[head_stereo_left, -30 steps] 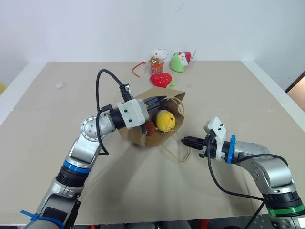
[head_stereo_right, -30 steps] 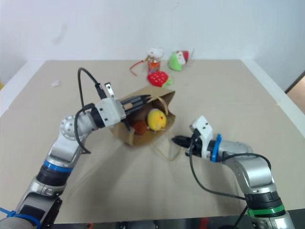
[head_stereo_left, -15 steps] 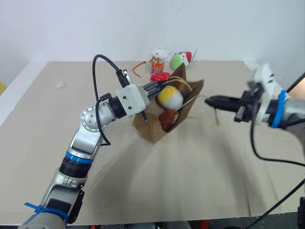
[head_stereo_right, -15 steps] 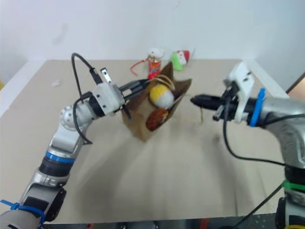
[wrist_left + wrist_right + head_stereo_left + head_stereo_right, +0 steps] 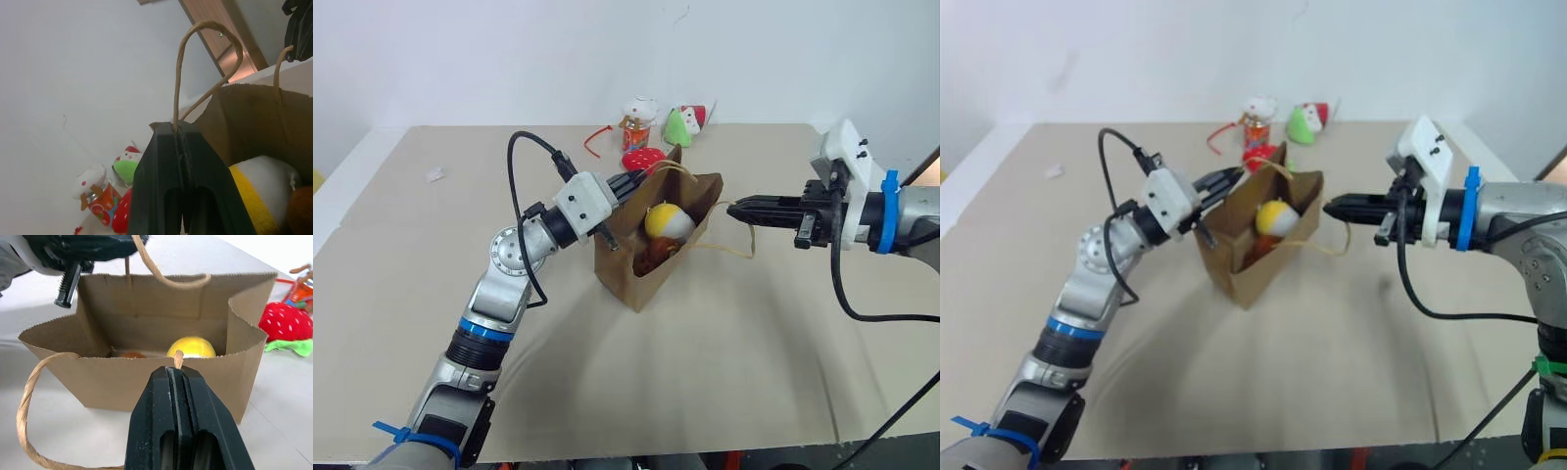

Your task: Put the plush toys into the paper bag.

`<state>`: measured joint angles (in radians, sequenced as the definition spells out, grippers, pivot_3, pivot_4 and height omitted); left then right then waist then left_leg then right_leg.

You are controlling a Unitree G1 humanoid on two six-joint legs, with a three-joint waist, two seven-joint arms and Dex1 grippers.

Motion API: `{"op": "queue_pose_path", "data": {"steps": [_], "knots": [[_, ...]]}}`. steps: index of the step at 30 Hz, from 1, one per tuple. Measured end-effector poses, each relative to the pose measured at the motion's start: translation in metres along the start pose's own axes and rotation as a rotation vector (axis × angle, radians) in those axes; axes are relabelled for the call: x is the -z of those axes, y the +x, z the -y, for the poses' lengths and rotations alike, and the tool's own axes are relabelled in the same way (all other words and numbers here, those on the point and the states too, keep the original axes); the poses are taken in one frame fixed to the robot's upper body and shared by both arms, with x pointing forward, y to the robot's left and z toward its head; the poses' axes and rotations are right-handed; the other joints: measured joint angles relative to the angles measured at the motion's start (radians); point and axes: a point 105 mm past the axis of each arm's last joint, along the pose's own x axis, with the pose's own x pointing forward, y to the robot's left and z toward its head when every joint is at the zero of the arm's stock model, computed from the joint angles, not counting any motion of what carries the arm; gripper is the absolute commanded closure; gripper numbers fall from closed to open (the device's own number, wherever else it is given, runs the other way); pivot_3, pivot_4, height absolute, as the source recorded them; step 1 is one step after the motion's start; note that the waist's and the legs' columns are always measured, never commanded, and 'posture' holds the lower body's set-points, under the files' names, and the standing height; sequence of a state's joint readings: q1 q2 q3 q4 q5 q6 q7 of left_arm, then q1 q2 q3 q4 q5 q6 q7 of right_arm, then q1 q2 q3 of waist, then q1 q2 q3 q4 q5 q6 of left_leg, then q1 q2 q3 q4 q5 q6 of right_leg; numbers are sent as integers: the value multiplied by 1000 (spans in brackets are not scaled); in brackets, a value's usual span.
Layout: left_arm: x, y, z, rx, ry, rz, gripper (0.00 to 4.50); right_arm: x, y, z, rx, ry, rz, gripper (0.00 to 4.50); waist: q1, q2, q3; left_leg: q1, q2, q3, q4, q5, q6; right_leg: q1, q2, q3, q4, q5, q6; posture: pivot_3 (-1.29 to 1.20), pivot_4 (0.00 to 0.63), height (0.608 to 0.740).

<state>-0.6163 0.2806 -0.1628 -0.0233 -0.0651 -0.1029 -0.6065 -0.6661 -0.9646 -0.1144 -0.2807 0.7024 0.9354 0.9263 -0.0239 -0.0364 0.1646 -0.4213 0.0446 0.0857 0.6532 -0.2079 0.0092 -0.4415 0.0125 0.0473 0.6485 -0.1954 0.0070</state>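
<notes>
Both plush toys (image 5: 664, 230) sit inside the paper bag (image 5: 651, 274). The left tool (image 5: 631, 183) and right tool (image 5: 736, 210) each clench 1 handle, so only setting down looks left.

The table (image 5: 411, 255) is looked down on from the head, facing forward, by both eye views, so pretty much the same scene is shared, just shifted sideways a bit. The left wrist view is aimed along the left gripper (image 5: 182, 147), right up close to the paper bag (image 5: 254, 117). The bag's other side is seen from just behind the right gripper (image 5: 177, 377), with the yellow plush toy (image 5: 191, 347) shared.
</notes>
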Motion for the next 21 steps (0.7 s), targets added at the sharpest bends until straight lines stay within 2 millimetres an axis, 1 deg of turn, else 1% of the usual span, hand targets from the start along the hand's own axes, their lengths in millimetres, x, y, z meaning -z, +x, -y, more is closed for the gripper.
{"op": "queue_pose_path", "data": {"steps": [1,2,3,4,5,6,7,8,9,10,11,12,14,16,17,18,21], "knots": [[1,0,1,4,-13,-2,3926,0,2,0,-2,6,7,3812,0,0,0,0,0,0,0,0,0,0,0,0,0,0,0,0,150,740],[4,-3,4,20,-56,-13,3523,0,7,2,-3,27,34,3402,1,0,0,0,0,0,0,0,0,0,0,0,0,0,0,0,150,740],[6,-4,6,32,-74,-18,3222,0,8,3,-3,37,45,3134,1,0,0,0,0,0,0,0,0,0,0,0,0,0,0,0,150,740],[8,-5,8,47,-99,-26,2863,-1,12,4,-1,46,67,2768,1,0,0,0,0,0,0,0,0,0,0,-1,0,0,0,0,150,740],[7,-5,9,52,-105,-25,2323,-1,12,5,2,47,73,2210,1,0,0,0,0,0,0,0,0,0,0,0,0,0,0,0,150,740],[7,-5,9,53,-108,-25,2134,-1,13,5,3,45,76,2027,1,0,0,0,0,0,0,0,0,0,0,0,0,0,0,0,150,740],[5,-5,8,50,-123,-23,1717,-5,15,7,11,30,99,1592,1,0,0,-1,0,0,0,0,0,0,0,0,0,0,0,0,150,740],[5,-5,8,50,-127,-23,1483,-6,15,7,11,27,104,1360,1,0,0,-1,0,0,0,0,0,0,0,0,0,0,0,0,150,740],[5,-6,7,51,-143,-24,1063,-9,16,9,21,13,122,955,0,0,0,0,0,0,0,0,0,0,0,0,0,0,0,0,150,740],[5,-8,3,48,-173,-27,442,-15,15,15,57,-12,154,306,0,0,0,0,0,0,0,0,0,0,0,0,0,0,0,0,150,740],[5,-8,3,48,-173,-27,347,-15,15,15,57,-12,154,159,0,0,0,0,0,0,0,0,0,0,0,0,0,0,0,0,150,740],[3,-12,-3,36,-220,-21,83,-18,10,24,103,-37,177,9,0,0,0,-1,0,-1,0,0,0,0,0,-1,0,0,0,0,150,740],[-1,-18,-11,31,-262,-12,83,-19,3,34,158,-46,188,9,0,0,0,-1,0,-1,0,0,0,0,0,-1,0,0,0,0,150,740],[-4,-26,-14,45,-334,-12,83,-14,-11,48,228,-44,167,9,0,0,0,-1,0,0,0,0,0,0,0,-1,0,0,0,0,150,740],[-3,-32,-16,46,-382,-19,83,-11,-26,58,287,-39,151,9,1,0,0,-1,0,0,0,0,0,0,-1,-1,0,-1,0,0,150,740],[-1,-36,-18,40,-405,-33,83,-8,-33,62,310,-33,146,9,1,0,0,-1,-1,0,0,0,0,0,-1,-1,0,-1,0,0,150,740],[0,-36,-18,46,-430,-40,83,2,-35,59,298,-12,126,9,1,0,0,-1,-1,0,0,0,0,0,0,-1,0,-1,0,0,150,740]]}}
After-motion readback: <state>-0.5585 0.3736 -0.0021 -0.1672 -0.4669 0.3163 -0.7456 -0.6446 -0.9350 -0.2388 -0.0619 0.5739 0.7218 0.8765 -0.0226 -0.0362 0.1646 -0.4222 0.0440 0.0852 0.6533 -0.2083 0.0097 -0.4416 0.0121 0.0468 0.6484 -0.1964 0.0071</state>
